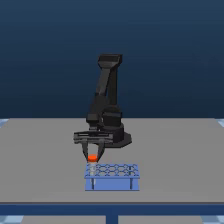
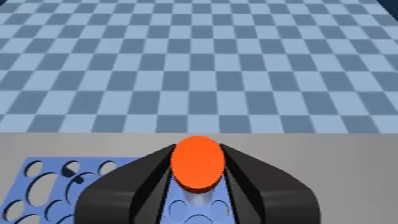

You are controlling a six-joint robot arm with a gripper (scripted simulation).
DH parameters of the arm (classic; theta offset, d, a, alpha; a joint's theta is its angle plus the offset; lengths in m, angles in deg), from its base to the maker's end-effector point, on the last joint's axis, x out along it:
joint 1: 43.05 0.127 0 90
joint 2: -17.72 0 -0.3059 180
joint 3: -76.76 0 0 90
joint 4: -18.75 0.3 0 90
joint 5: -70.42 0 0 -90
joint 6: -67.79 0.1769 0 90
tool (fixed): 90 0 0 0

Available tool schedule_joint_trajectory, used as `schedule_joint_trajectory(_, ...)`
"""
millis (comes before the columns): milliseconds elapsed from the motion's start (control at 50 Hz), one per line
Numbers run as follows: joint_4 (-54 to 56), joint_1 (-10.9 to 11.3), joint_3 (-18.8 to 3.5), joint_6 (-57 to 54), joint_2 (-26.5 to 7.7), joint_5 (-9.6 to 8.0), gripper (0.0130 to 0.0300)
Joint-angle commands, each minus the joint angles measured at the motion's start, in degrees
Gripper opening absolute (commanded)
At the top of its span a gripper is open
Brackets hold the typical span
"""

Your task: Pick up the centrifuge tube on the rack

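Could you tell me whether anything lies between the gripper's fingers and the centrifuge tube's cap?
Nothing does. In the wrist view, the gripper's black fingers flank the centrifuge tube's orange cap directly, above the rack.

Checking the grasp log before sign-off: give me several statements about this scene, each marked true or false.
1. The gripper hangs above the rack's right end in the exterior view. False: the left end.
2. The centrifuge tube has an orange-red cap. True.
3. The fingers flank the cap on both sides. True.
4. The rack is red. False: light blue.
5. The rack sits on a grey table. True.
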Motion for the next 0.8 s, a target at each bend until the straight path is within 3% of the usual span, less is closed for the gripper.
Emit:
schedule_joint_trajectory(20,-1.61,0.00,-0.26,1.87,0.46,-0.50,0.0130)
schedule_joint_trajectory(400,-10.28,0.00,-1.40,10.94,2.51,-2.27,0.0130)
schedule_joint_trajectory(800,-26.46,0.00,-3.34,27.69,5.28,-3.99,0.0130)
